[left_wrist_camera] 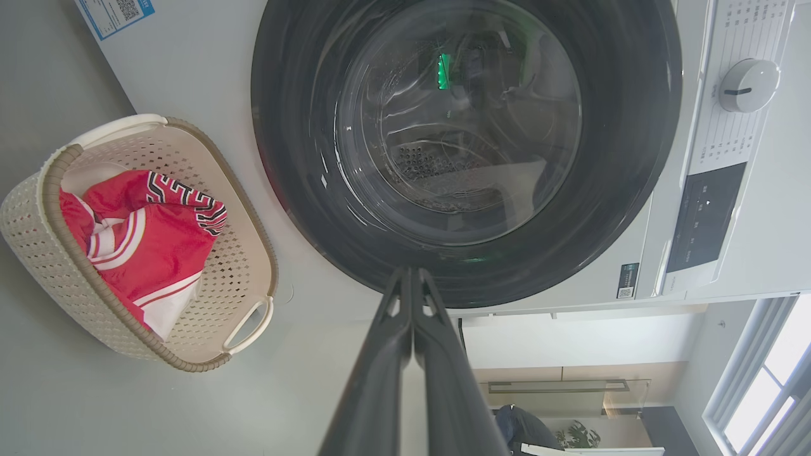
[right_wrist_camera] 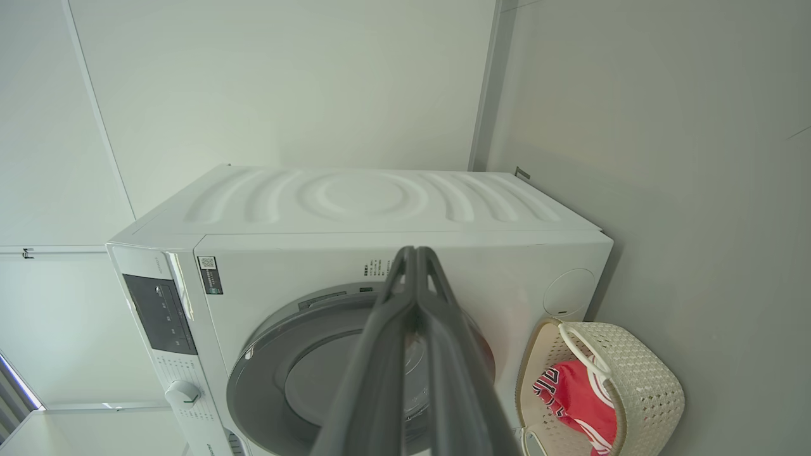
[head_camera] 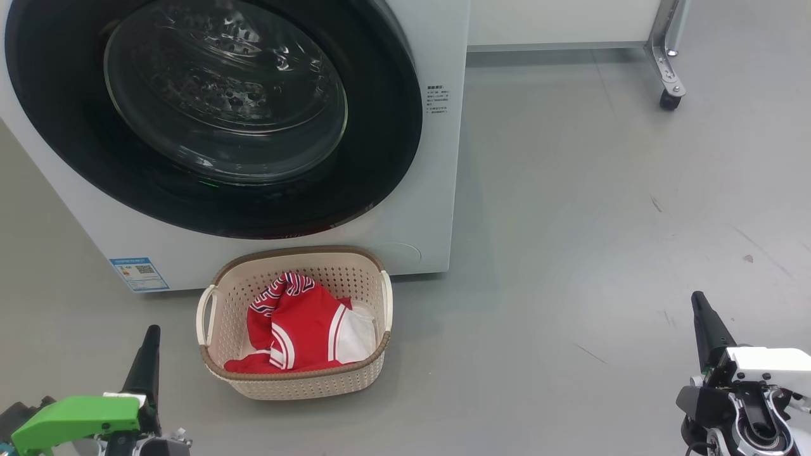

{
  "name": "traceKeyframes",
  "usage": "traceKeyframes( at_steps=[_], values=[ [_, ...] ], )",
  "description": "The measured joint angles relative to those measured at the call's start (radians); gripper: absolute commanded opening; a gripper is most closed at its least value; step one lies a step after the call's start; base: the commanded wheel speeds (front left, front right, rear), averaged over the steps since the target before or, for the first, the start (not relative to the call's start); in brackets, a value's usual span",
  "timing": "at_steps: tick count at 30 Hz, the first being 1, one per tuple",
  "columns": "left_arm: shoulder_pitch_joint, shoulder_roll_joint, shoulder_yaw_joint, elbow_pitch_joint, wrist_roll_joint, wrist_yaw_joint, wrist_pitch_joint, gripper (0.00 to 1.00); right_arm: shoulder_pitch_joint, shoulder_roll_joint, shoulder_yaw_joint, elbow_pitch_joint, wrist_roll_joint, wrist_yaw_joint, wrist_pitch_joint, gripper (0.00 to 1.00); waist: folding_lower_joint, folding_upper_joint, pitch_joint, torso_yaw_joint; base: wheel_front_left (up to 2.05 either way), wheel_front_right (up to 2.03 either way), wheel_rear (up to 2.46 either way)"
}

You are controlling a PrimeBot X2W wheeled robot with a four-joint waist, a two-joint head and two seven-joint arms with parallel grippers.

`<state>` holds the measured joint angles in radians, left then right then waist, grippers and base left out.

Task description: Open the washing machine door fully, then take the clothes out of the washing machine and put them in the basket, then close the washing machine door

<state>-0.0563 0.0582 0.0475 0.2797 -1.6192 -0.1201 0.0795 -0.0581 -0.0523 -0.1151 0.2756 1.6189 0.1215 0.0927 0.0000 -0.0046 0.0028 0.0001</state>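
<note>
Red clothes (head_camera: 298, 329): being held inside the basket (head_camera: 304, 387), bunched in its middle; no fabric is being seen over the rim.
Basket: being kept on the floor just in front of the washing machine (head_camera: 437, 190), below the lower edge of the washing machine door (head_camera: 380, 158); its long axis is being run parallel to the machine front.
Door: being seen flush against the white front in the head view. The drum behind the glass is being read as bare of red fabric, though reflections are being noted. Latch state cannot be told.
Left claw (head_camera: 152, 335): fingers are being pressed together with nothing being held; it is being parked low, left of the basket.
Right claw (head_camera: 700, 304): fingers are likewise being pressed together with nothing being held; it is being parked far right, well apart from machine and basket.
Key relation: the door is being placed ahead of and above the left claw, slightly to its right. The left arm is being judged clearly nearer than the right claw's arm.
Stage: all three steps are being judged done, or nearly.
Next: if a seating push is being called for, it is being best given by the left claw, straight ahead onto the black rim.
</note>
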Motion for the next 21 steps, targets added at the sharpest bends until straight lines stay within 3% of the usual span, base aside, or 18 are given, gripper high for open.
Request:
traceKeyframes(
  at_steps=[21],
  values=[
    [0.000,-0.001,0.001,-0.002,0.000,0.000,0.000,0.00,0.000,0.002,-0.001,0.000,0.000,0.000,0.000,0.00,0.0000,0.0000,0.000,0.000,0.00,0.00,0.00]
  ],
)
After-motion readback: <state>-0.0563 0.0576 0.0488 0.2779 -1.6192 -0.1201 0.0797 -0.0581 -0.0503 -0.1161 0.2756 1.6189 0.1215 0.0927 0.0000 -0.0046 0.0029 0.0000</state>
